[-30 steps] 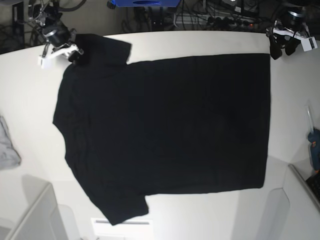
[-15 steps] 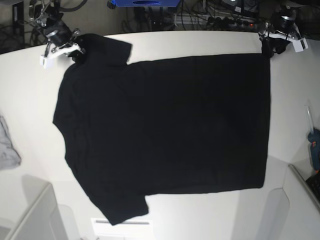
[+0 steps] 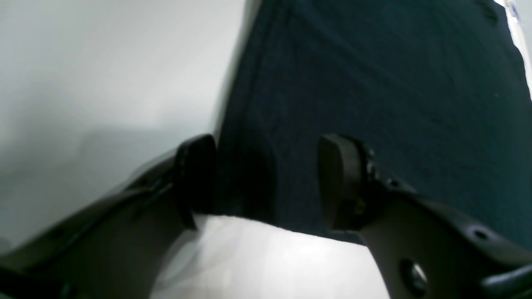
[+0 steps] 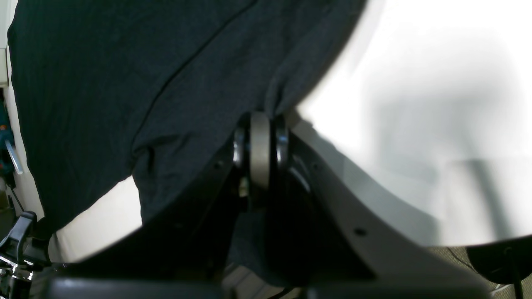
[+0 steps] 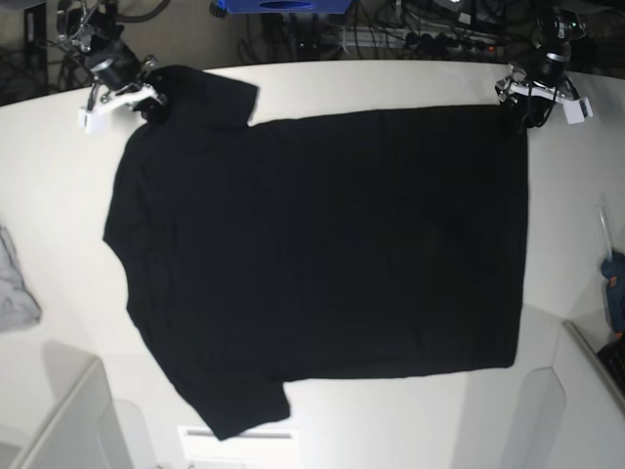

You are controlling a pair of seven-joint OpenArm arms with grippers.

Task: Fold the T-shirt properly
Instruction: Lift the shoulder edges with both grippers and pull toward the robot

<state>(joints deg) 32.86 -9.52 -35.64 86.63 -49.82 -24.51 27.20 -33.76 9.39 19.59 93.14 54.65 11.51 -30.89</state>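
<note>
White tabletop (image 5: 391, 83) fills the base view, ringed at the back by a tangle of cables (image 5: 410, 34), and the T-shirt (image 5: 322, 264) lies spread flat across most of it, plain black side up, no fold yet made.

At the far left edge a small grey cloth (image 5: 15, 283) sits well apart from the shirt. Up at the top left, the right gripper (image 5: 146, 98) has gone from partly open a second ago to fully pinched on the upper sleeve's edge; its wrist view shows the jaws pressed together with dark fabric bunched between them. That corner now looks secured.

Across the shirt to the right, the left gripper (image 5: 527, 112) has travelled from off the cloth, out beside the table's far corner, inward onto the hem corner. Its wrist view shows the two black fingertips (image 3: 336, 178) standing wide, straddling the corner of the cloth, one at the shirt's edge beside bare table and the other over the fabric. It has not closed, so nothing is held on that side.

Judging by this, the first fold is being set up: one grip made, the second still to be taken before the long edge can be lifted together.

At the far right a blue tool (image 5: 613, 288) lies just past the hem, apart from the cloth. Grey bins (image 5: 59, 420) flank the near corners. Nothing rests on the shirt, though the lower sleeve reaches close to the table's near edge.
</note>
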